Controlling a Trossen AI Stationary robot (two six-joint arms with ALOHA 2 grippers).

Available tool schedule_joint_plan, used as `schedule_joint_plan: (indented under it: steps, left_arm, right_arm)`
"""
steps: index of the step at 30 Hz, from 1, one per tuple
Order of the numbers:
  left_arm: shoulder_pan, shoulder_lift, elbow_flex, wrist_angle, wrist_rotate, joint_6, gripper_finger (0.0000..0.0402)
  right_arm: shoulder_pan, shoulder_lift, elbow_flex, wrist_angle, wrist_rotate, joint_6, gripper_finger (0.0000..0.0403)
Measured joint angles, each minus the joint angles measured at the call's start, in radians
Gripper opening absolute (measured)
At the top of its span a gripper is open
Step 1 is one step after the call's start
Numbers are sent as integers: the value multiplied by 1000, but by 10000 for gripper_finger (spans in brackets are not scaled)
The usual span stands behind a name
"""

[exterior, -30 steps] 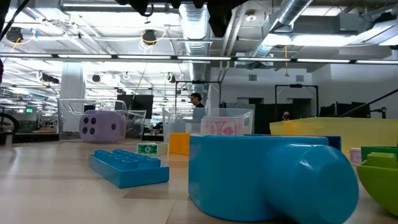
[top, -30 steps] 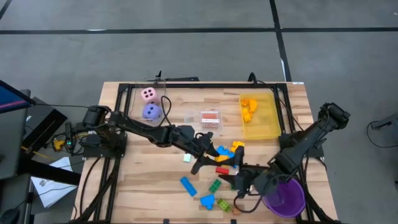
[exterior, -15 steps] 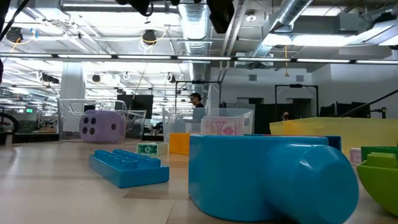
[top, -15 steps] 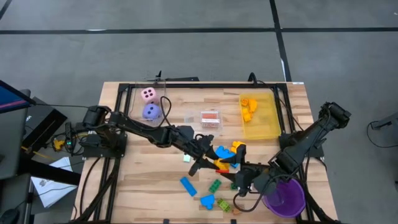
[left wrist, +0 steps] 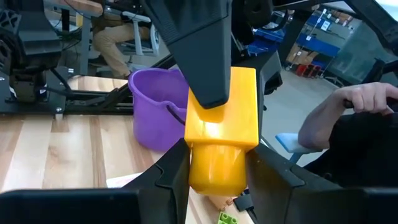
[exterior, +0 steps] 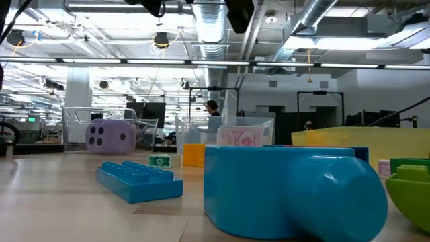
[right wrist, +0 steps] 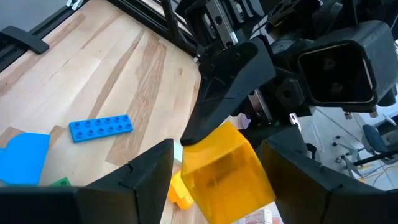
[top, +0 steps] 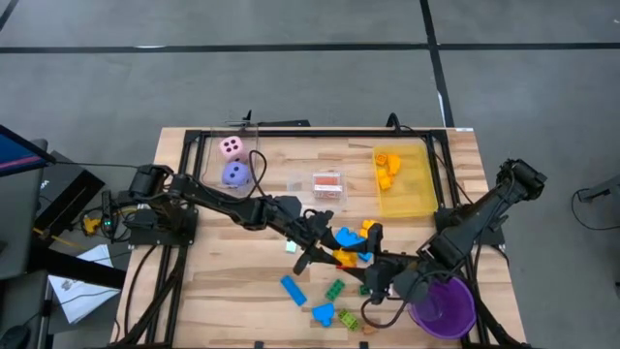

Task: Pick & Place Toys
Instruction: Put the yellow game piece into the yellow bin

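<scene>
Both grippers meet over the middle of the counter (top: 223,276), just in front of the yellow bin (top: 407,184). The left gripper (left wrist: 211,121) is clamped on a yellow brick (left wrist: 222,134), one finger (left wrist: 196,50) pressed down its face; the brick hangs clear of the counter with the purple cup (left wrist: 155,115) beyond it. In the right wrist view the same brick (right wrist: 227,171) sits between the right gripper's (right wrist: 214,171) two fingers, which stand apart on either side of it — whether they touch it cannot be told. From above, the left gripper (top: 320,247) reaches in from the left and the right gripper (top: 373,281) from the cup's (top: 444,305) side, the yellow brick (top: 346,256) between them among a heap of loose bricks. A long blue brick (top: 294,290) lies nearer the front edge, with a green brick (top: 334,289) just beside it and a blue block (top: 324,313) farther forward. The pink die (top: 232,147) and purple die (top: 235,174) sit at the back left, a card box (top: 327,184) between them and the bin, where orange bricks (top: 388,165) lie — well apart from both grippers. A person's arm (left wrist: 339,112) shows beyond the counter.
</scene>
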Motion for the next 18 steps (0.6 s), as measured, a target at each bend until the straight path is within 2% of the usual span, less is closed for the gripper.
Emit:
schedule_joint_plan:
  steps: [8, 12, 18]
  left_arm:
    - [0, 0, 0, 0, 18, -1, 117]
    - [-1, 0, 0, -4, 19, -5, 117]
    - [-8, 0, 0, -4, 20, -6, 139]
  right_arm:
    - [0, 0, 0, -2, 0, -14, 224]
    - [0, 0, 0, -6, -2, -27, 189]
    - [2, 1, -1, -9, -3, -40, 135]
